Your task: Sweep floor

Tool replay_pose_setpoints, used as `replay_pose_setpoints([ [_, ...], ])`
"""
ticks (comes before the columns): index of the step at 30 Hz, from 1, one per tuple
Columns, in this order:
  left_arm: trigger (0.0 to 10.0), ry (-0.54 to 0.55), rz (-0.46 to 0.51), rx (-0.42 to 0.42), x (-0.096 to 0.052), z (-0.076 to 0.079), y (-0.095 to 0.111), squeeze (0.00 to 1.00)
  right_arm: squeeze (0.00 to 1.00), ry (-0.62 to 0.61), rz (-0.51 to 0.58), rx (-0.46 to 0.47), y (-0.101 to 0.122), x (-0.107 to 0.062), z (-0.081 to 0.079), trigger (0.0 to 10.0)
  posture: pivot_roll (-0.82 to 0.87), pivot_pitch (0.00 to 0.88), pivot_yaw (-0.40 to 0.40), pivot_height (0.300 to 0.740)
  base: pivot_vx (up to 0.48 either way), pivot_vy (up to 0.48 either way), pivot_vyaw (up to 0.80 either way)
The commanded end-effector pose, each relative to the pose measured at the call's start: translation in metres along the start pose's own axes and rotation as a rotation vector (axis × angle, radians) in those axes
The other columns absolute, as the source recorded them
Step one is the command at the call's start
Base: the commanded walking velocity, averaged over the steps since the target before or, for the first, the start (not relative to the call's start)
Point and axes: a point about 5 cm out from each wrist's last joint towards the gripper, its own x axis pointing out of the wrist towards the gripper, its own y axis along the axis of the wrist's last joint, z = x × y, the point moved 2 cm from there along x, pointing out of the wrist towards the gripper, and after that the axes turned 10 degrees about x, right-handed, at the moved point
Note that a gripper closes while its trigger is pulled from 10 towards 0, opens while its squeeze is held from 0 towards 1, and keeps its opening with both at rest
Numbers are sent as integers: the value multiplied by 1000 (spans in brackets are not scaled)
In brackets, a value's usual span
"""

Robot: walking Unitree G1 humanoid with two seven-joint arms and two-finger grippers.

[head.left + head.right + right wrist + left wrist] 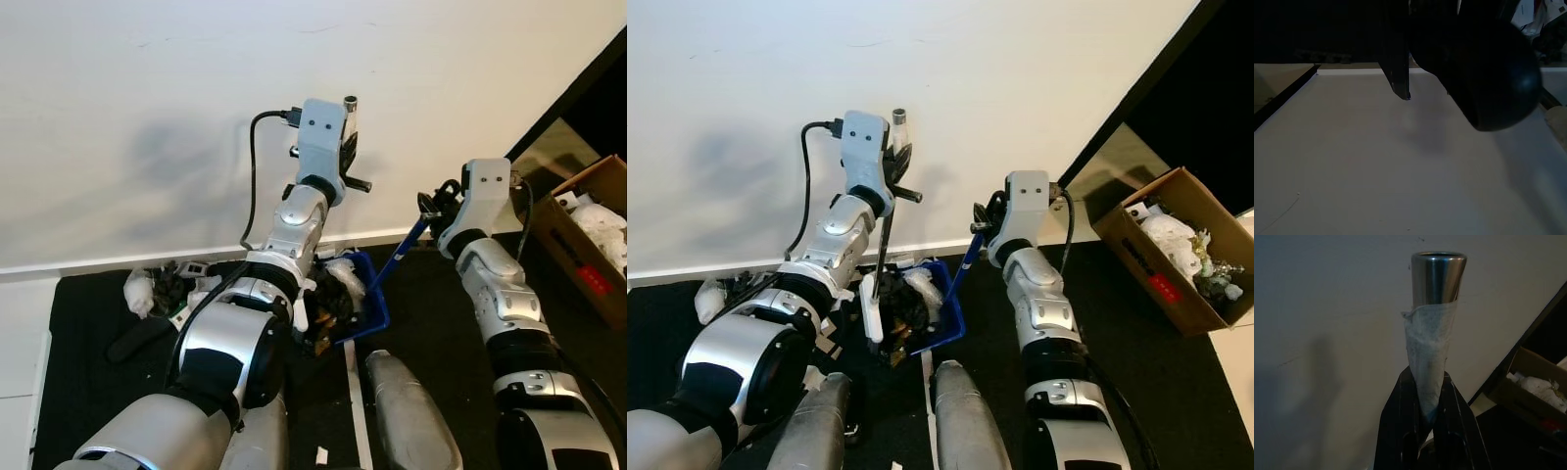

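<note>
Left gripper [1432,396] clamps one broom handle [1437,281]; right gripper [982,220] grips one blue dustpan [945,304].

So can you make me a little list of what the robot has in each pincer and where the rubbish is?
left pincer: shut on the broom handle, a metal tube wrapped in white cloth
right pincer: holds the blue dustpan handle
dustpan: blue, on the dark floor by the wall, full of rubbish
loose rubbish: on the floor to the robot's left of the dustpan
cardboard box: on the robot's right, holds white crumpled stuff
</note>
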Motion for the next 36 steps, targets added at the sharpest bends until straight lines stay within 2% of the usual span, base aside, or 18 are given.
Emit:
replay_pose_setpoints([
  [1, 10000, -59, 74, -114, 11, 38, 23, 0, 0, 40, -189, 106, -52, -6, -14, 10000, -38, 211, 7, 740, 0, 0, 0],
  [4, 10000, -61, 90, -119, 14, 40, 30, 0, 0, 53, -193, 112, -54, -7, -19, 10000, -38, 203, 10, 740, 0, 0, 0],
  [7, 10000, -44, 119, -145, 19, 37, 41, 0, 0, 61, -194, 215, -56, -7, -25, 10000, -35, 180, 15, 740, 0, 0, 0],
  [9, 10000, -44, 119, -145, 19, 37, 41, 0, 0, 61, -194, 215, -56, -7, -25, 10000, -35, 180, 15, 740, 0, 0, 0],
  [11, 10000, -44, 136, -158, 21, 37, 48, 0, 0, 80, -203, 315, -58, -6, -32, 10000, -30, 163, 19, 740, 0, 0, 0],
  [12, 10000, -44, 136, -158, 21, 37, 48, 0, 0, 80, -203, 315, -58, -6, -32, 10000, -30, 163, 19, 740, 0, 0, 0],
  [13, 10000, -48, 153, -167, 23, 37, 53, 0, 0, 100, -212, 409, -60, -6, -39, 10000, -26, 149, 23, 740, 0, 0, 0],
  [18, 10000, -47, 176, -187, 25, 35, 61, 0, 0, 104, -214, 489, -59, -4, -40, 10000, -21, 134, 30, 740, 0, 0, 0],
  [21, 10000, -52, 218, -189, 28, 27, 74, 0, 0, 87, -198, 556, -54, -3, -33, 10000, -15, 123, 38, 740, 0, 0, 0],
  [23, 10000, -57, 252, -191, 29, 18, 84, 0, 0, 80, -188, 575, -52, -3, -28, 10000, -13, 120, 44, 740, 0, 0, 0],
  [27, 10000, -73, 332, -167, 28, -14, 110, 0, 0, 67, -184, 582, -52, -5, -18, 10000, -10, 113, 63, 740, 0, 0, 0],
  [29, 10000, -109, 334, -114, 25, -31, 117, 0, 0, 65, -178, 588, -50, -6, -15, 10000, -6, 108, 70, 740, 0, 0, 0],
  [31, 10000, -118, 332, -100, 23, -35, 118, 0, 0, 66, -175, 587, -50, -6, -13, 10000, -4, 106, 71, 740, 0, 0, 0],
  [33, 10000, -169, 292, 42, 13, -57, 113, 0, 0, 68, -169, 581, -48, -7, -10, 10000, 4, 98, 71, 740, 0, 0, 0],
  [34, 10000, -206, 225, 194, -5, -84, 100, 0, 0, 72, -165, 576, -46, -8, -4, 10000, 9, 97, 69, 740, 0, 0, 0],
  [36, 10000, -212, 210, 221, -9, -89, 97, 0, 0, 73, -165, 575, -45, -9, -3, 10000, 9, 97, 69, 740, 0, 0, 0],
])
